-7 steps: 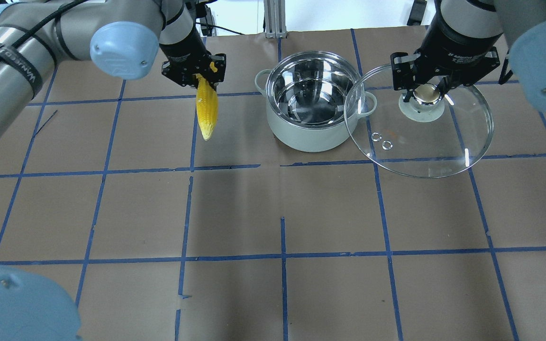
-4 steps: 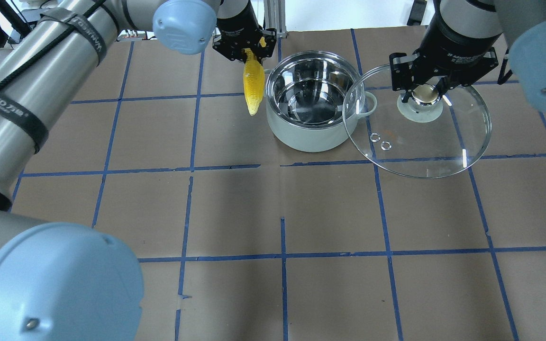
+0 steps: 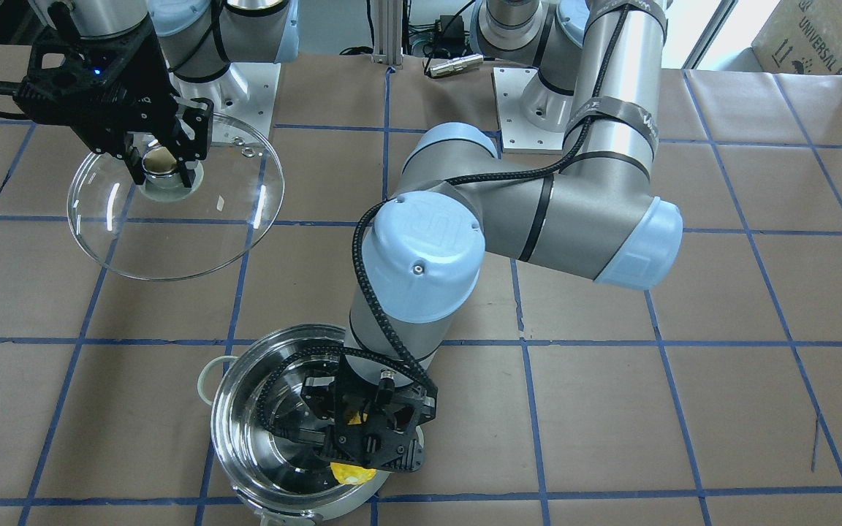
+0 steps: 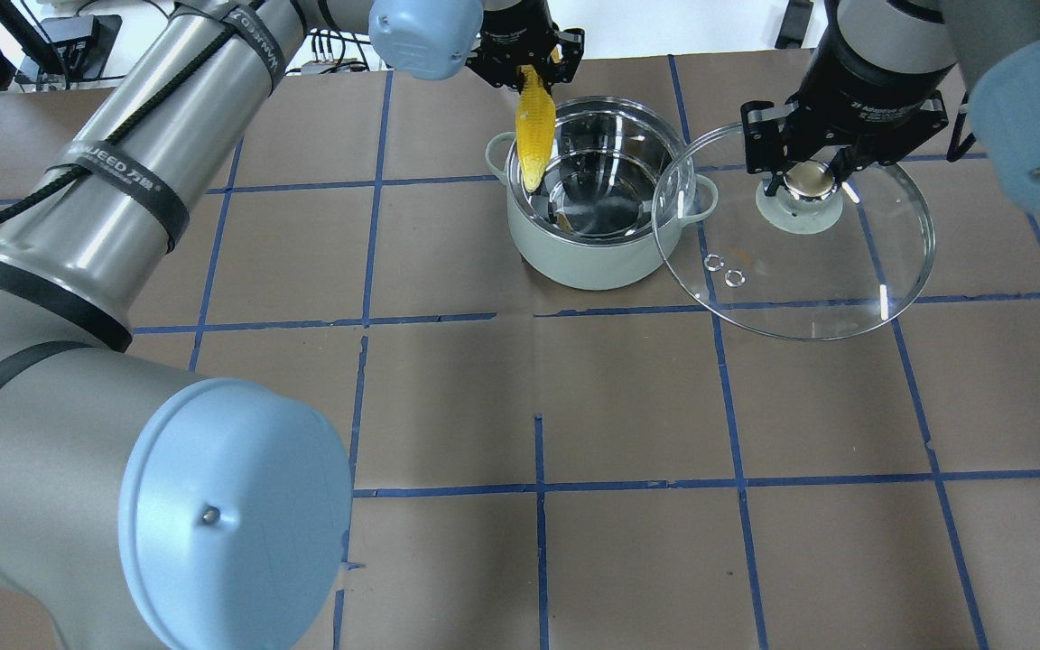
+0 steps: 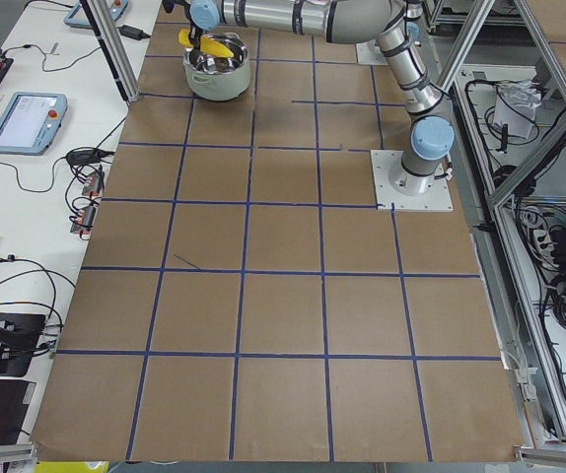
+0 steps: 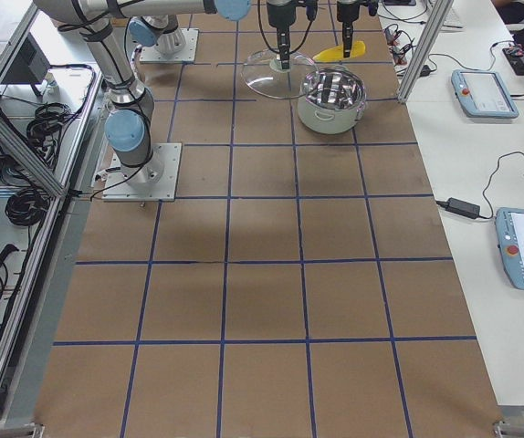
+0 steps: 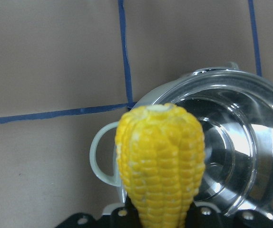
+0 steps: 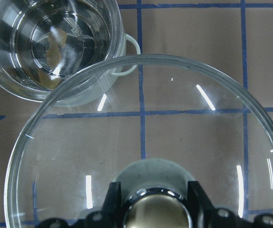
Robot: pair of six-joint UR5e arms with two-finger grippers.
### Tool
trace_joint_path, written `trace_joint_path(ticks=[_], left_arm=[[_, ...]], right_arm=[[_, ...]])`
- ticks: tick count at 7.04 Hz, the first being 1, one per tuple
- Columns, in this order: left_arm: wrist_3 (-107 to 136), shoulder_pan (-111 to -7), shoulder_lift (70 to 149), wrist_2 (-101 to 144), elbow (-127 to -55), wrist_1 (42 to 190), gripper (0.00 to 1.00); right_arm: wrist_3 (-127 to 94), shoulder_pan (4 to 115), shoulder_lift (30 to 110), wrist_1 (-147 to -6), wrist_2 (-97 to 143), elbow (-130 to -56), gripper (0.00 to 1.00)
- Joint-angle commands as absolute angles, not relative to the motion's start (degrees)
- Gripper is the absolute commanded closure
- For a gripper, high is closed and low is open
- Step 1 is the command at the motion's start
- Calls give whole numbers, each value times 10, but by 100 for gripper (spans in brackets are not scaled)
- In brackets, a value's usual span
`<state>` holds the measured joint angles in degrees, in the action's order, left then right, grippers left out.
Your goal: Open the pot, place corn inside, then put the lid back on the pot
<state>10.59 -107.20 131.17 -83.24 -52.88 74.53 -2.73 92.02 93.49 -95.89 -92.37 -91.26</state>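
Corn cob point(image 4: 533, 126) sticks out nearly level from my left gripper point(image 4: 527, 74), whose fingers pinch its thick end, and the tip sits over the rim of the open stainless-steel pot point(image 4: 606, 257), by the pot's left loop handle point(image 4: 496, 149). My right gripper point(image 4: 811, 177) is closed on the knob point(image 4: 812, 180) of the clear glass lid point(image 4: 809, 280), holding it just to the right of the pot, with the lid's edge overlapping the pot's right handle in the overhead view. That pot stands on the brown paper-covered table point(image 4: 646, 406), which is marked with a blue tape grid.
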Motion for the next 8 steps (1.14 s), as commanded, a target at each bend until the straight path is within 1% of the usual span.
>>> trace_joint_path(ticks=[1,2,3,6,7,8], left_arm=[[106,-1088,1329,-835,-522,740,83],[106,-1090,1325,-836,-522,742,18],[106,-1090,1325,-835,-522,741,0],[104,-1080,1299,-837,-539,765,0],[94,-1067,1277,-854,-549,799,0],[77,-1040,1235,-859,-597,843,0]], right_arm=[[-27,920,935,-959,-924,-912,85],[-27,920,934,-959,-924,-913,85],[-27,920,934,-959,-924,-912,85],[-26,920,934,-959,-924,-913,85],[-27,920,935,-959,-924,-912,85],[-27,924,935,-960,-924,-912,85]])
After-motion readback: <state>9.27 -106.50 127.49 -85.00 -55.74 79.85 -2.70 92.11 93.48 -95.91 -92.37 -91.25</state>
